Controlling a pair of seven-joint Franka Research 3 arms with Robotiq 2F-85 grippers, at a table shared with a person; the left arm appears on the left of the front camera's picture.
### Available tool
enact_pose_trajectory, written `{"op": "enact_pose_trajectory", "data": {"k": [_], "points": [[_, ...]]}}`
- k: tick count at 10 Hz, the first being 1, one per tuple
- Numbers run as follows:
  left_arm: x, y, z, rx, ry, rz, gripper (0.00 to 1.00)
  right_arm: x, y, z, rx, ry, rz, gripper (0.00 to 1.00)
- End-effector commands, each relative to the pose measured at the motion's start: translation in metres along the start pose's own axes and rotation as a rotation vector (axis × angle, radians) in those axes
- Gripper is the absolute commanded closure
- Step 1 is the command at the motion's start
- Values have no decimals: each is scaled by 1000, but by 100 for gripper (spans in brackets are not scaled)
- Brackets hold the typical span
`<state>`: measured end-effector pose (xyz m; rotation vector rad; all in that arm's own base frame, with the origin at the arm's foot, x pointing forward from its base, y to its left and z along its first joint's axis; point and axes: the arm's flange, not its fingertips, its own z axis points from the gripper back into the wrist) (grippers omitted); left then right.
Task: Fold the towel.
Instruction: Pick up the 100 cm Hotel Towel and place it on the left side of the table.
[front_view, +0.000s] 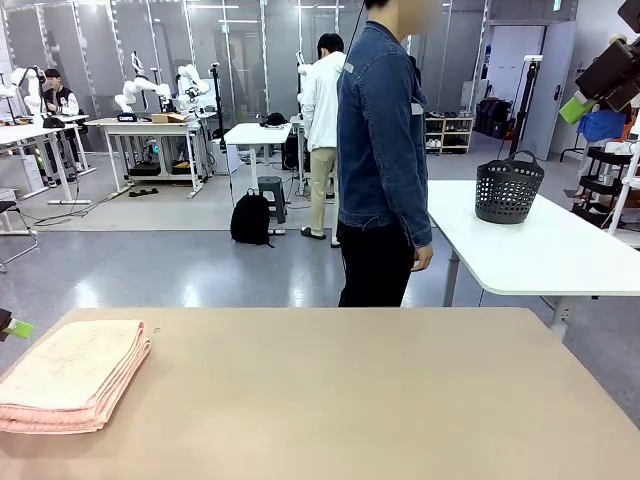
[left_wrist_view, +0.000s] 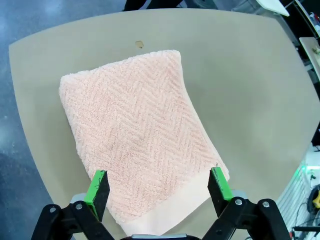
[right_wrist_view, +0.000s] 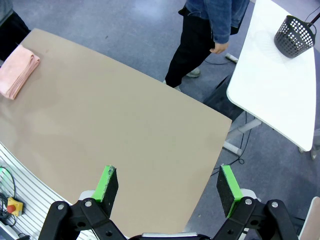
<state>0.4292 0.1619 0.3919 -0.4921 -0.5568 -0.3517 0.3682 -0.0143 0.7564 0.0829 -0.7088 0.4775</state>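
Right up close in the left wrist view, the left tool (left_wrist_view: 157, 192) hangs directly over the towel (left_wrist_view: 140, 145), green pads spread wide with nothing between them, one to either side of the smooth band at the cloth's near end. That towel looks already folded: from the front it reads as a neat stack of layers (front_view: 70, 375) sitting at the counter's (front_view: 350, 400) left edge, away from the robot's side. Its long axis runs away from the left tool toward the far edge, so the spread pads straddle its short width. Over on the other side, the right tool (right_wrist_view: 167, 187) is up high, equally wide open and empty, looking down on bare counter with the towel (right_wrist_view: 17, 72) well apart at the opposite corner. So the left arm is plainly the nearer one; any further fold or tidy-up looks to be its job.
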Motion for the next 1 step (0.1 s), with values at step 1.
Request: {"op": "enact_pose_trajectory", "data": {"k": [1], "points": [[3, 3, 1, -12, 6, -1, 0, -1, 1, -1, 2, 0, -3, 0]]}}
